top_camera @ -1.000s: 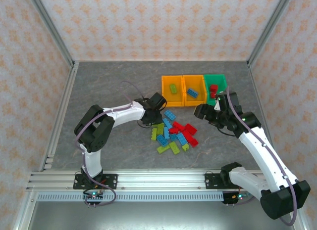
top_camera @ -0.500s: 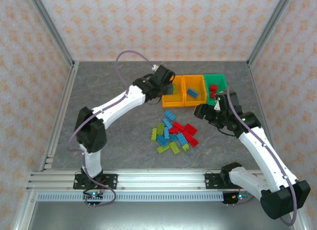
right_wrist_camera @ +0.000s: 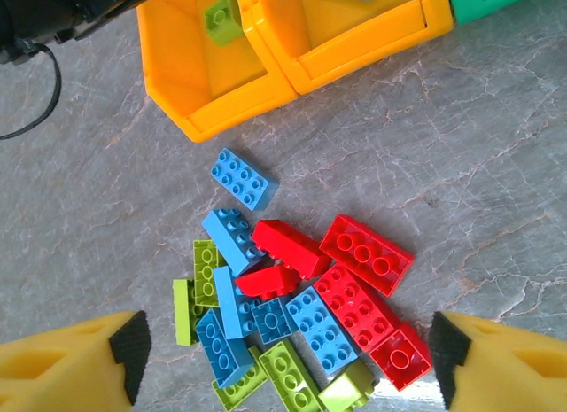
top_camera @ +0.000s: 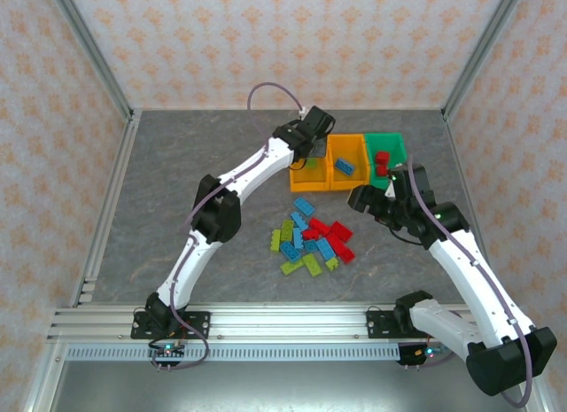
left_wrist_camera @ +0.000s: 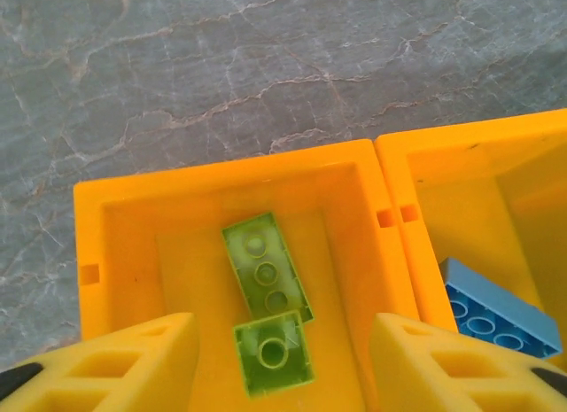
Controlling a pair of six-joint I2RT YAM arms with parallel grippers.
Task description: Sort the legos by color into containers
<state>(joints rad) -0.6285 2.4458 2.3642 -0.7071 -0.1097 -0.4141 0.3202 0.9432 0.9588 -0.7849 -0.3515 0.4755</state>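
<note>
The left gripper (left_wrist_camera: 282, 369) hangs over the left yellow bin (left_wrist_camera: 221, 177) with its fingers apart. They hold nothing. A small lime green brick (left_wrist_camera: 273, 353) lies free on the floor of that bin, between the two fingers but touching neither. It lies upside down, against the end of a longer lime green brick (left_wrist_camera: 266, 270). The longer brick is also upside down, and its long axis runs nearly along the long side of the bin, a little slanted.

The right gripper (right_wrist_camera: 283, 368) is wide open and empty. It hovers over the pile of legos (right_wrist_camera: 292, 314), which lies on the table in front of the left yellow bin, toward the arm bases.

The sorting, I judge, is only at its beginning. The left yellow bin holds two green bricks. The middle yellow bin (left_wrist_camera: 478, 137), touching its right wall, shows one light blue brick (left_wrist_camera: 500, 310), lying slanted. The green bin (top_camera: 399, 144), one place further right, holds a few red bricks (top_camera: 382, 159). In the pile, well over a dozen bricks remain, red, blue and green mixed together, most of them studs up and pointing in all directions.
</note>
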